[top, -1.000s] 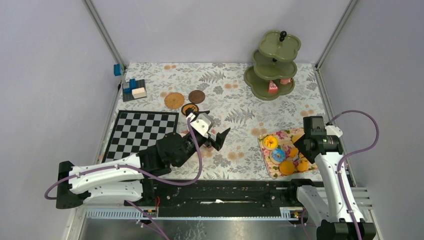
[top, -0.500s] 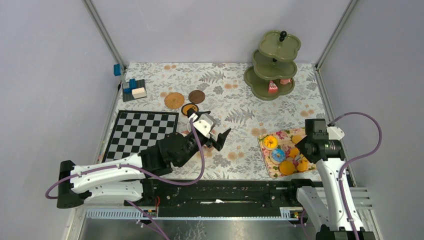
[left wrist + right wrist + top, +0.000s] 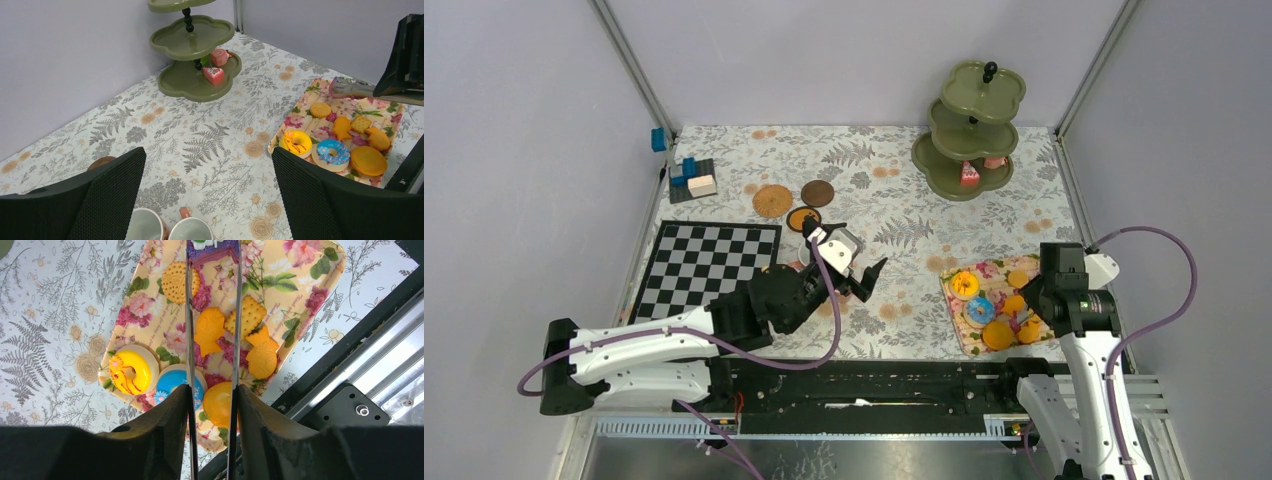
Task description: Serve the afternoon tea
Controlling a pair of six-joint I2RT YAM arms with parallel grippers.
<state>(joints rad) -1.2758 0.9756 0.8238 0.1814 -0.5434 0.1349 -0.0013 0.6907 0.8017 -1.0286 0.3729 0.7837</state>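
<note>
Pinching purple cake (image 3: pixel 214 252) between right gripper (image 3: pixel 212 243) tips — left gripper (image 3: pixel 207 152) (by mugs (image 3: pixel 145 227)) spread wide.

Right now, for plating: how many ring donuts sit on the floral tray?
2, both on the tray: a yellow donut at its left edge, a blue donut beside it, nearer the arm bases. None looks hidden.

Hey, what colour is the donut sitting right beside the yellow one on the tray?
The donut is blue; clearest in the left wrist view.
</note>
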